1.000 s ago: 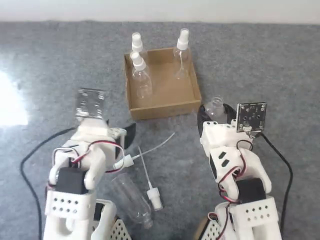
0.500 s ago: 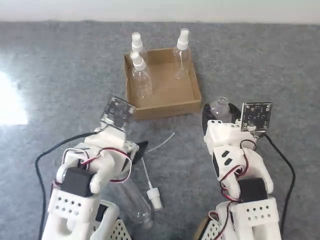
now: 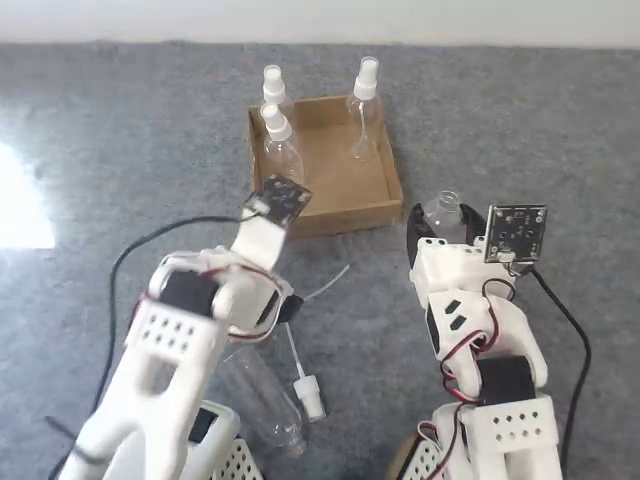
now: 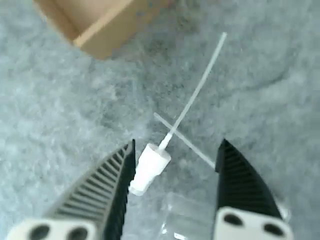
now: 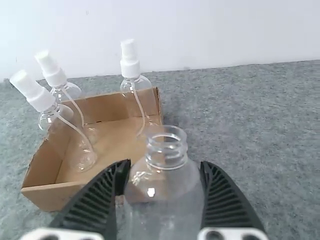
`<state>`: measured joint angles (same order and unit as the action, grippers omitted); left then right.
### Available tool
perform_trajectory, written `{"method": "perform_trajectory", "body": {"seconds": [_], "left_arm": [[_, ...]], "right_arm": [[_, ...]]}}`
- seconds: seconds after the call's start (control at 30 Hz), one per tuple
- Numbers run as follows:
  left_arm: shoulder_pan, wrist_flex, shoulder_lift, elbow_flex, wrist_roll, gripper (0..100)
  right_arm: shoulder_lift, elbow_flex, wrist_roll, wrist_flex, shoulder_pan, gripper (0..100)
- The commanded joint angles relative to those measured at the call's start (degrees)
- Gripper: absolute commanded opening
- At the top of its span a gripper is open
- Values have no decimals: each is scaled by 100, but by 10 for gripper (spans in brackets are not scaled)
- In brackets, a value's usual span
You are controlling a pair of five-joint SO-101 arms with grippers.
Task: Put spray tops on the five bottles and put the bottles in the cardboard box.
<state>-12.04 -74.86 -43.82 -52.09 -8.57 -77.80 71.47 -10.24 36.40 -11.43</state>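
Note:
Three clear bottles with white spray tops stand upright in the cardboard box. My right gripper, in front of the box's right corner, is shut on an upright, topless bottle. My left gripper hangs open over a loose spray top, whose thin tube points toward the box. A second spray top lies beside a topless bottle on its side.
Grey carpet covers the table, with a white wall along the far edge. The tube of the second spray top crosses under the first one's tube. A box corner sits just beyond the left gripper.
My left arm has swung right and forward, coming down over the loose spray top. The right arm with its bottle has hardly shifted.

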Motion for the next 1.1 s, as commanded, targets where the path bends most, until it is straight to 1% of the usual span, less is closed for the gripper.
{"method": "perform_trajectory", "body": {"seconds": [0.0, 0.2, 0.3, 0.37, 0.53, 0.67, 0.9, 1.07], "left_arm": [[-35, -35, 923, 567, -1073, 246], [-35, -281, 1459, 646, -2963, 246], [-35, -554, 1468, 787, -3648, 246], [-35, -897, 1468, 980, -4141, 246], [-88, -1503, 1468, 1262, -5160, 246], [-492, -1714, 1468, 1068, -5503, 246], [-1363, -1697, 1468, 840, -5503, 246], [-1908, -1275, 1477, 400, -5503, 246]], "right_arm": [[-127, -79, -53, -163, 154, 76], [-180, -132, -79, -277, 778, 76], [-180, -114, -70, -453, 1147, 76], [-180, -123, -79, -453, 1314, 76], [-180, -123, -79, -453, 1385, 76], [-180, -132, -53, -453, 1393, 76], [-189, -105, -79, -699, 1771, 76], [-189, -97, -79, -690, 1745, 76]]}}
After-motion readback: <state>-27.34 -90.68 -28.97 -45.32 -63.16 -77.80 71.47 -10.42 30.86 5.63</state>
